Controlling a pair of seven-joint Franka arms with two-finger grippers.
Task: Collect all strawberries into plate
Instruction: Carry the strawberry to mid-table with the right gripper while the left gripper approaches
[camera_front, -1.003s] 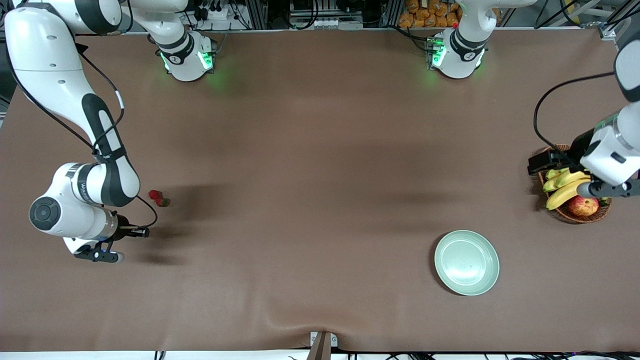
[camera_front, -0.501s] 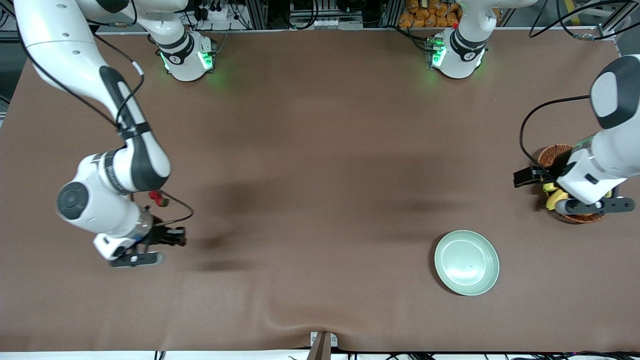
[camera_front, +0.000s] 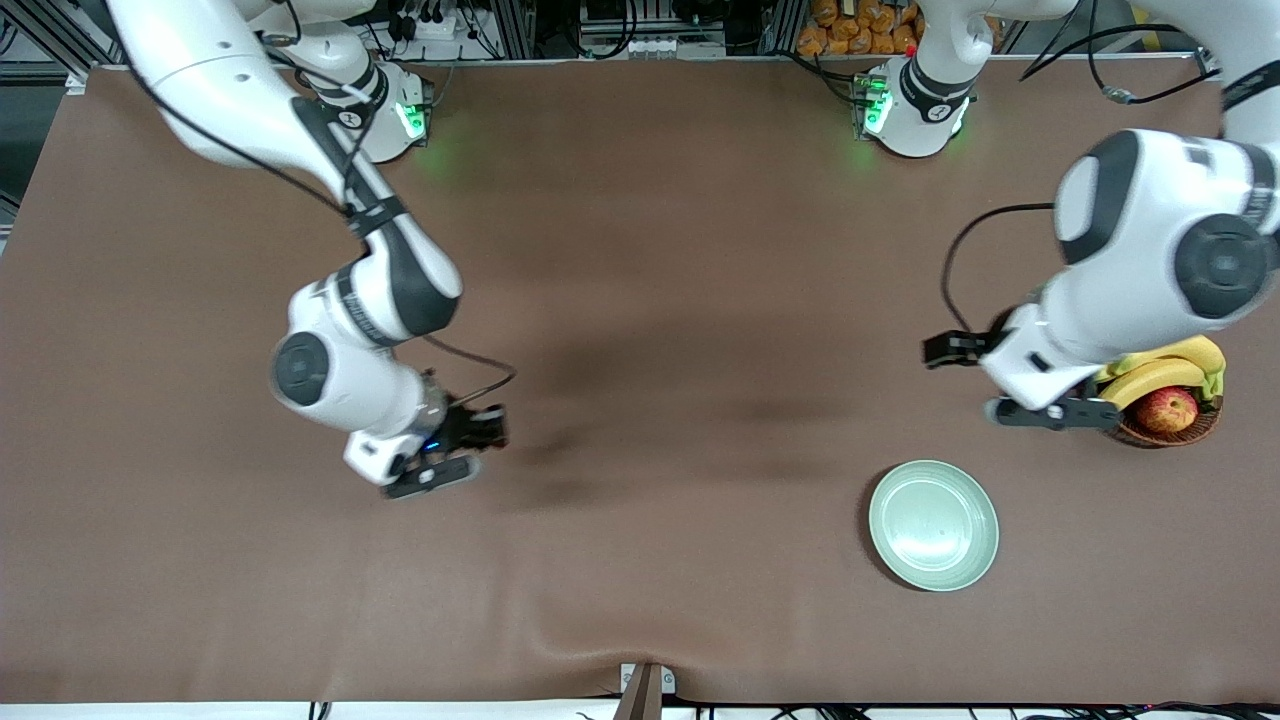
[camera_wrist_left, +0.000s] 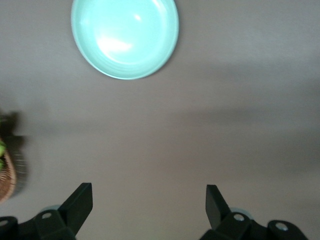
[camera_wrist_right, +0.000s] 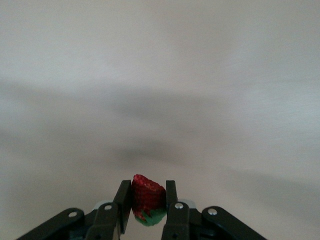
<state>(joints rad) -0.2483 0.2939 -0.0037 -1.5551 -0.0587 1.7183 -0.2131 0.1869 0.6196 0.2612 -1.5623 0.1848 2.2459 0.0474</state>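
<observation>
1. Looking at the front view: the right gripper hangs over bare table toward the right arm's end, well apart from the plate. The plate lies toward the left arm's end, near the front camera, so the carry has to run along the table's length. No berry shows on the cloth here; the arm may hide the others, cannot tell.
2. Same view: the left gripper sits over the cloth just beside the basket holding bananas and an apple. It is much nearer the plate than the right one, but carries nothing I can see. Looks like it is moving.
3. Left wrist view: the left gripper's fingers stand wide apart with only bare cloth between them. The plate shows ahead of them, nothing lying in it. A basket edge peeks in at the side.
4. Right wrist view: the right gripper is clamped on a strawberry, pads pressing both its flanks, red tip pointing away from the wrist, green cap toward it. Only blurred cloth ahead, no plate in sight.
5. Judgement: first berry is in transit; the right arm meets the left gripper mid-table to hand it over.
</observation>
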